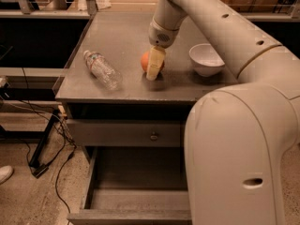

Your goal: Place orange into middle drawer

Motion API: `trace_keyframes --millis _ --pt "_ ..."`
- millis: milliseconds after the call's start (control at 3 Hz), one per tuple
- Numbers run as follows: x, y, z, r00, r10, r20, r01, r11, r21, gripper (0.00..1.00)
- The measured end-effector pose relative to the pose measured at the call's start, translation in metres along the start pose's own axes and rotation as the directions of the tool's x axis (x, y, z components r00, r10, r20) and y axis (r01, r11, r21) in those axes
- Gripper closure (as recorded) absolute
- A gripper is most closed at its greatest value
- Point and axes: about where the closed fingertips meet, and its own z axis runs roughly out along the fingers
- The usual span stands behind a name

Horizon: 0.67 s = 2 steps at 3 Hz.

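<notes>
We see the gripper (151, 70) down at the orange (146, 60) on the tabletop (117, 32), between bottle (102, 69) and bowl (206, 59); its grip we cannot tell. The drawer (136, 172) stands open below.

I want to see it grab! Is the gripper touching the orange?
Cannot tell. The camera view shows the gripper overlapping the orange on the tabletop, hiding any contact.
</notes>
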Motion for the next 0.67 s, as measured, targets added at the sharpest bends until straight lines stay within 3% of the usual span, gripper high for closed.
trace_keyframes --millis 333,667 --pt "0.0000 0.0000 0.0000 1.000 0.000 0.000 0.000 1.0000 0.000 0.00" --pt "0.0000 0.0000 0.0000 1.000 0.000 0.000 0.000 1.0000 0.000 0.19"
